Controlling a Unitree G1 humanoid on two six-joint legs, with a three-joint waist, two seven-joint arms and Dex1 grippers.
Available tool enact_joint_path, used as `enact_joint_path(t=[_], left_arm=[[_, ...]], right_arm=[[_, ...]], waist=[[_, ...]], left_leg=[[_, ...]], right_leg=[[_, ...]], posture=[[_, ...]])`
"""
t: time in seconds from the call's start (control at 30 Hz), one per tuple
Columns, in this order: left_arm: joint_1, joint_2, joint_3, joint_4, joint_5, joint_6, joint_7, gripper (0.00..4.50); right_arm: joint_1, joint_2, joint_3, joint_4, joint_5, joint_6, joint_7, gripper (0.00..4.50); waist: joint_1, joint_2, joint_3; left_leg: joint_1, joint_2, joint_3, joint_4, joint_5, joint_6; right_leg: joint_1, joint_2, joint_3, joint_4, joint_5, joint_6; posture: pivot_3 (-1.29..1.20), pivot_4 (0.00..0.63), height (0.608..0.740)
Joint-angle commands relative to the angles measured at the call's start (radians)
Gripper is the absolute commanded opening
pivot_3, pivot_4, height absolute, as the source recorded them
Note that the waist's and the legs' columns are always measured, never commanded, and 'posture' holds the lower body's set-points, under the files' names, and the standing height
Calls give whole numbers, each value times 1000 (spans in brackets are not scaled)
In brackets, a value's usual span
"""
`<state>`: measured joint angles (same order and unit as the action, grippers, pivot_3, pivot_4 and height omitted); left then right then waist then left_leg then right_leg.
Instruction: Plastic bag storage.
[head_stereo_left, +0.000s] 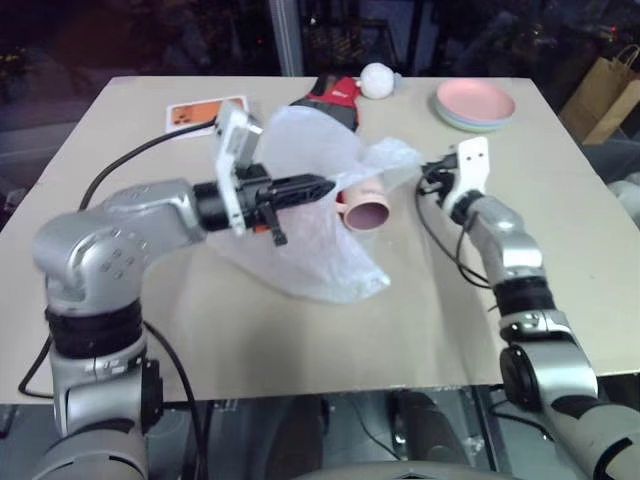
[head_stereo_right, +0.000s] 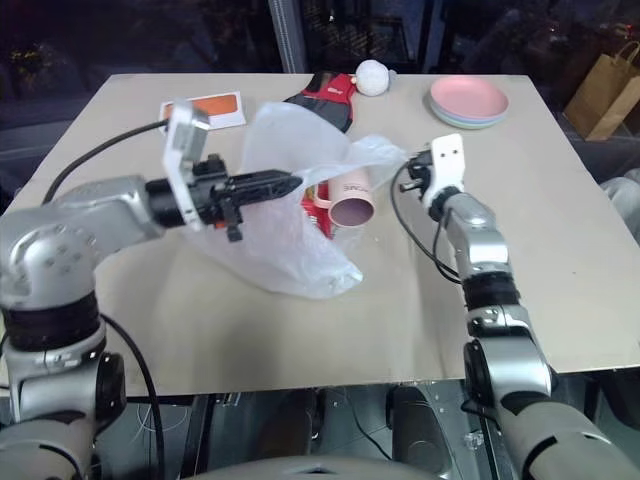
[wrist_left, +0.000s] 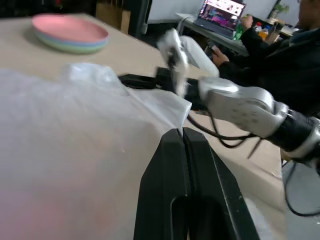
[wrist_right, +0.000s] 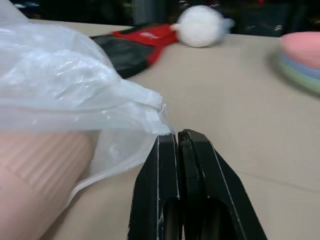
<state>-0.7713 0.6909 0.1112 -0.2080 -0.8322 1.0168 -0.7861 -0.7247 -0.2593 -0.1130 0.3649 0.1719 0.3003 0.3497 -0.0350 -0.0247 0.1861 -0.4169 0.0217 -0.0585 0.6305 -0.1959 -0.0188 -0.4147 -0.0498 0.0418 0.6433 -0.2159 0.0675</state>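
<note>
- Left gripper (wrist_left: 184, 137): fingers pressed together, clamped on a fold of the plastic bag (head_stereo_left: 310, 205), holding it raised above the tabletop (head_stereo_left: 300, 330).
- Right gripper (wrist_right: 178, 136): fingers pressed together, pinching the bag's opposite edge.
- The bag hangs stretched between both grippers, its lower part resting on the tabletop.
- A pink mug (head_stereo_left: 363, 208) lies on its side, partly under the bag.
- Farther back: stacked plates (head_stereo_left: 475, 104), a white ball (head_stereo_left: 377, 80), a red-and-black item (head_stereo_left: 333, 98).

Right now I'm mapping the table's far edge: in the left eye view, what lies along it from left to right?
Orange card → red and black packet → white ball → stack of plates.
</note>
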Motion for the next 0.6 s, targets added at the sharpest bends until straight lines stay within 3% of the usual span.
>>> enact_joint_path(t=[0.03,0.23,0.4,0.43,0.5,0.6], left_arm=[[-108,0,-111,158,133,-187,-159,0],[-287,-76,-240,490,345,-480,-334,0],[-251,-109,-220,516,386,-580,-359,0],[-229,-96,-218,495,376,-542,-370,0],[-135,-43,-134,341,214,-323,-371,0],[63,83,-11,51,-49,-24,-380,1302]], right_arm=[[86,-64,-78,-246,27,116,-53,125],[296,-109,-148,-706,77,393,-133,125],[413,-101,-75,-983,109,589,-161,125],[419,-83,-65,-1011,121,617,-169,125],[439,-57,-19,-1048,119,648,-190,125],[442,-52,-4,-1045,114,671,-198,0]], waist=[[1,0,0],[-5,2,1],[-12,3,1],[-12,3,1],[-14,3,1],[-31,3,2]], left_leg=[[0,0,0,0,0,0],[-1,0,1,-1,0,0],[-1,1,3,-2,0,1],[-1,1,3,-2,0,1],[0,1,3,-2,-1,1],[-1,2,4,-2,-1,1]], right_leg=[[0,0,0,0,0,0],[-1,0,1,-1,0,0],[-3,1,3,-1,-1,0],[-3,1,3,-1,-1,0],[-3,1,4,0,-1,0],[-3,1,4,0,-1,0]], posture=[[0,150,740],[0,150,740],[0,150,740],[0,150,740],[0,150,740],[0,150,740]])
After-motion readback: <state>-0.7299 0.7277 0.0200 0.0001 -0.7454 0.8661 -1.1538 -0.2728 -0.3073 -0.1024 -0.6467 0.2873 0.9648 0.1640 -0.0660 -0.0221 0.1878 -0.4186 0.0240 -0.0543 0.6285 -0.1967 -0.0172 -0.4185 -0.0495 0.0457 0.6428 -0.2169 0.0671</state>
